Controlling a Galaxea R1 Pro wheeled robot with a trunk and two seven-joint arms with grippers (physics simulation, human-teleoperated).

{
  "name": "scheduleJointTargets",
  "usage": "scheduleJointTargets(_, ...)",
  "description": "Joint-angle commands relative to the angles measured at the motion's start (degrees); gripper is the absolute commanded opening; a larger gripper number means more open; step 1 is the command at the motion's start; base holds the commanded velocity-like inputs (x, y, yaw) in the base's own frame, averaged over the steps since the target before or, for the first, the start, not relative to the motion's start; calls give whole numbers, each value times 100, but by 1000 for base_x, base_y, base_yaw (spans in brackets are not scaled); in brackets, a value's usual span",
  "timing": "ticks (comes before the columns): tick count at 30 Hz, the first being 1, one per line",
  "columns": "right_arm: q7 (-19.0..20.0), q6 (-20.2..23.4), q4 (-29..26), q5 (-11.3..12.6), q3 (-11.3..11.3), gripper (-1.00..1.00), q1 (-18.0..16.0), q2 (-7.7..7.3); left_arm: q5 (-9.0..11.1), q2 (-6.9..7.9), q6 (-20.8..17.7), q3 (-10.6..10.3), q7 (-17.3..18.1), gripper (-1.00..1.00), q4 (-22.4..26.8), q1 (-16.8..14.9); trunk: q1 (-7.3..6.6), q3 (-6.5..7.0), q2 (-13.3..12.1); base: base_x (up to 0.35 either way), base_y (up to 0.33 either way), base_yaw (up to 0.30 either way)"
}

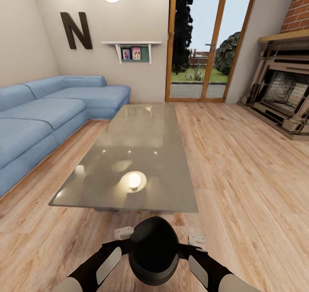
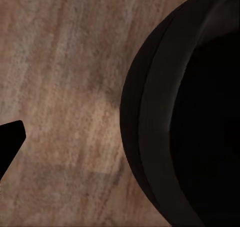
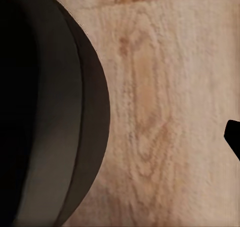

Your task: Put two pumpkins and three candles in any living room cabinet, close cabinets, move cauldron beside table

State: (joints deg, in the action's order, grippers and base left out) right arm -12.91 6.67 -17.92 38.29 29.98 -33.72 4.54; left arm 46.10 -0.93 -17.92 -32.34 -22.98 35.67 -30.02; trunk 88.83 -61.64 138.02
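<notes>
Both grippers press against opposite flanks of the dark grey-black, round-bellied cauldron, the left gripper on its left side and the right gripper on its right. The pot is carried between the two arms rather than pinched, and whether either pair of fingers is spread or closed I cannot tell. The cauldron hangs over the pale wood plank floor, just short of the near edge of the low coffee table with its glossy grey reflective top. The step in hand appears to be the cauldron's placement; next calls for lowering it level to the floor beside the table, then easing both arms apart.
</notes>
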Motion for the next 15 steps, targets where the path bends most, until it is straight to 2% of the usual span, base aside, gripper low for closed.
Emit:
scheduleJointTargets(1,-53,27,-10,21,43,100,-3,-6,48,5,-9,-27,-49,100,10,-4,-23,13,-39,0,0,0)
scheduleJointTargets(15,-53,27,-15,21,43,100,-3,-6,48,5,-33,-27,-49,100,10,-4,-331,265,-601,0,0,0)
